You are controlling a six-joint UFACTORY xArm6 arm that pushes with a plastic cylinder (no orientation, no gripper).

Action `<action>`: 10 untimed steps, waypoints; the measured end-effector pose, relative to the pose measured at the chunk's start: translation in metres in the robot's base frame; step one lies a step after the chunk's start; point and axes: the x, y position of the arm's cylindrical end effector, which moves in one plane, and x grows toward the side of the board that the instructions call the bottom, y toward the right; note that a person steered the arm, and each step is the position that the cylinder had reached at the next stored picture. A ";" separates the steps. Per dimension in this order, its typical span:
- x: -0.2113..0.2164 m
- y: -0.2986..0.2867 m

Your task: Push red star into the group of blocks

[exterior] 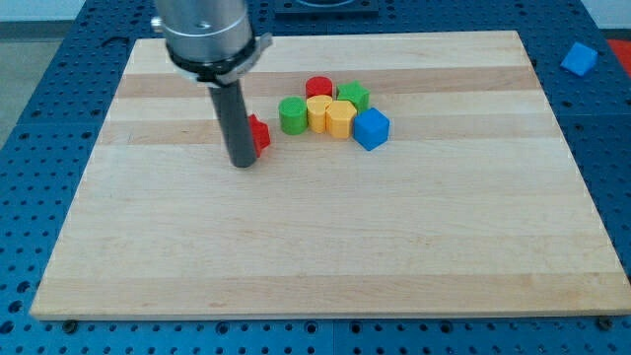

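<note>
The red star (259,132) lies on the wooden board (325,247), partly hidden behind my rod. My tip (243,163) rests on the board right at the star's left side, touching or almost touching it. To the star's right is the group: a green cylinder (293,115), a red cylinder (318,88), a green star (354,96), a yellow block (318,111), a yellow hexagon-like block (341,120) and a blue cube (372,129). A small gap separates the red star from the green cylinder.
A second blue block (580,59) lies off the board on the perforated blue table at the view's top right. The arm's grey body (205,35) hangs over the board's top left.
</note>
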 end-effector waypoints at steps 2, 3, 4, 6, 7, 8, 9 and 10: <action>-0.002 -0.096; -0.020 -0.068; -0.020 -0.039; -0.018 -0.002; -0.008 0.027; -0.003 0.061; -0.003 0.080; -0.003 0.097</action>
